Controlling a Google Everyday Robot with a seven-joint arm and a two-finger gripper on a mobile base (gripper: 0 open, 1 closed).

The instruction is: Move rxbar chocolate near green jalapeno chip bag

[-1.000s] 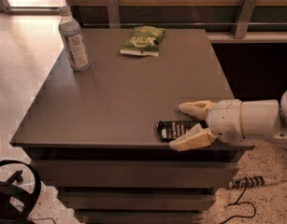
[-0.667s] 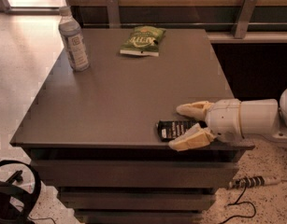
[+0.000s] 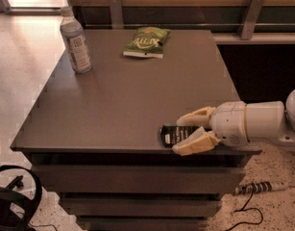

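Observation:
The rxbar chocolate [image 3: 175, 134], a small black wrapper with white lettering, lies on the brown table [image 3: 128, 100] at its front right edge. My gripper [image 3: 178, 136] reaches in from the right at table level. Its cream fingers [image 3: 195, 143] press against both long sides of the bar, whose right part is hidden between them. The green jalapeno chip bag [image 3: 146, 42] lies flat at the back middle of the table, far from the gripper.
A clear labelled plastic bottle [image 3: 75, 43] stands upright at the back left of the table. A wooden wall with metal brackets [image 3: 250, 13] runs behind it. A cable [image 3: 255, 189] lies on the floor at the right, a black object [image 3: 12, 201] at the lower left.
The upper finger has come down toward the lower one and now rests on the bar's far edge. The bar, bag and bottle have not moved.

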